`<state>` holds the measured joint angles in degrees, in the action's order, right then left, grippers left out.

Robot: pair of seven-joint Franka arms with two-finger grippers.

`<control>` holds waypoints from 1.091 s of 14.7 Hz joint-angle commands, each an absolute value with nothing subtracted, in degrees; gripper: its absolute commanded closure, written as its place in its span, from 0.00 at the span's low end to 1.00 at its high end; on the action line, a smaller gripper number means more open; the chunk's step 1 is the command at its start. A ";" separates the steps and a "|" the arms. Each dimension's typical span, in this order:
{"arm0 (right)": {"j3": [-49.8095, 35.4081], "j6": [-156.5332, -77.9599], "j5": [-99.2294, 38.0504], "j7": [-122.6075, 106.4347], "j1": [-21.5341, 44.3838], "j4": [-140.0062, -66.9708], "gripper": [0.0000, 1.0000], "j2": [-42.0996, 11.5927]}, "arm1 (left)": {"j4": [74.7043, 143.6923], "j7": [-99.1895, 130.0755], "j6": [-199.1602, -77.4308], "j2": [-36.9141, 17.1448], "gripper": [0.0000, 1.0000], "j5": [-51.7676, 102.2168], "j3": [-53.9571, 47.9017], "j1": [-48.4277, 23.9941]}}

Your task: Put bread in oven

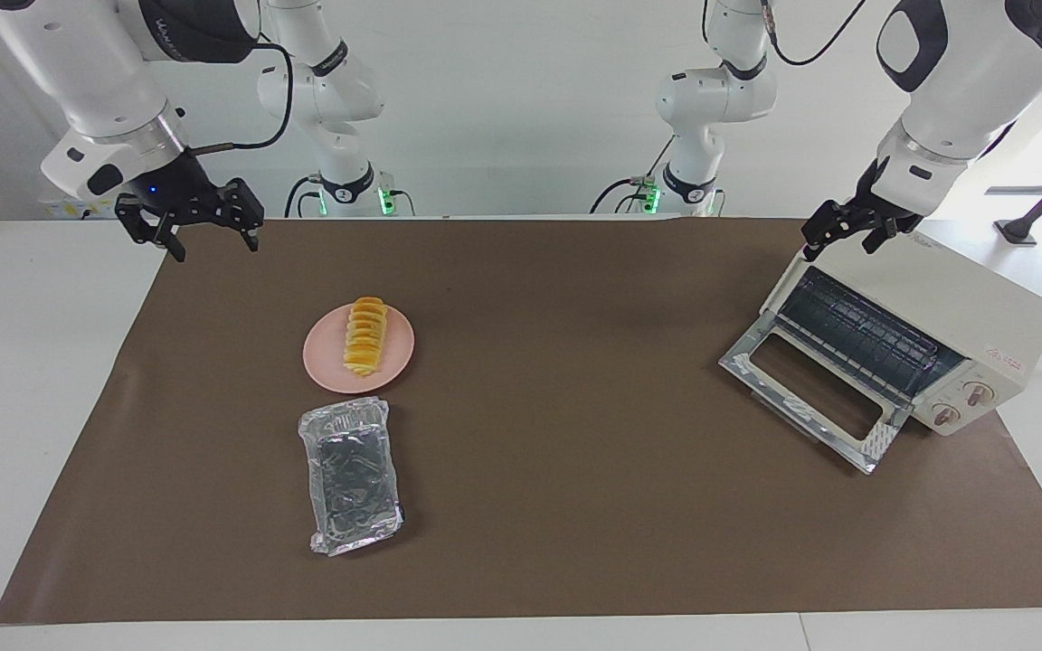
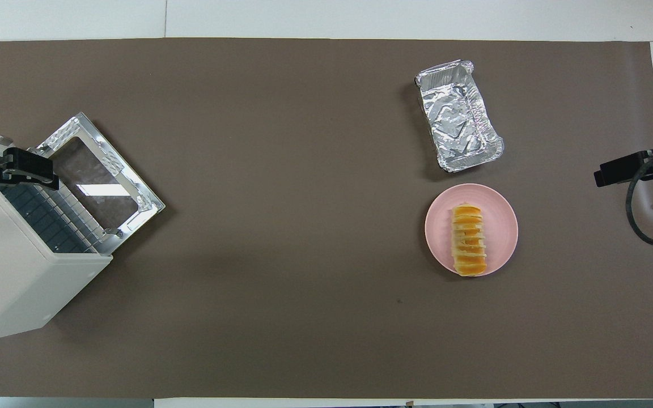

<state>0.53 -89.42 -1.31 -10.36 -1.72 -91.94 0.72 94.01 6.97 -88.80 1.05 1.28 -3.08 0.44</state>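
The bread (image 1: 365, 336) (image 2: 468, 241), a ridged yellow-orange loaf, lies on a round pink plate (image 1: 399, 360) (image 2: 499, 226) toward the right arm's end of the table. The cream-white oven (image 1: 964, 303) (image 2: 15, 283) stands at the left arm's end. Its glass door (image 1: 747, 363) (image 2: 105, 170) is dropped open and the wire rack shows inside. My left gripper (image 1: 842, 242) (image 2: 17, 175) hangs open just above the oven's top front edge, holding nothing. My right gripper (image 1: 213, 237) is open and empty in the air over the mat's edge, apart from the plate. One of its fingers (image 2: 621, 169) shows in the overhead view.
A crinkled silver foil tray (image 1: 354, 475) (image 2: 459, 116) lies beside the plate, farther from the robots. A brown mat (image 1: 575, 506) (image 2: 281, 255) covers the table between the plate and the oven. A black cable loops by the right gripper.
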 commanded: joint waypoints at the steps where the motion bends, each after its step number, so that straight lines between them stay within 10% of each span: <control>1: 0.18 -88.86 -0.88 -10.72 -2.29 -91.32 0.00 0.26 | 93.52 6.77 -88.33 1.23 0.00 2.11 -2.72 0.44; 11: 0.09 -89.82 -0.79 -10.72 -1.32 -95.96 0.00 2.54 | 93.52 6.77 -88.33 1.23 0.00 2.11 -2.72 0.44; 16: 0.09 -101.93 -0.88 -3.28 5.87 -112.46 0.00 9.83 | 93.52 6.77 -88.33 1.23 0.00 2.11 -2.72 0.44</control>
<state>0.13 -96.18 -1.32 -7.47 3.05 -102.07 3.77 94.01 6.97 -88.80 1.05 1.27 -3.08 0.44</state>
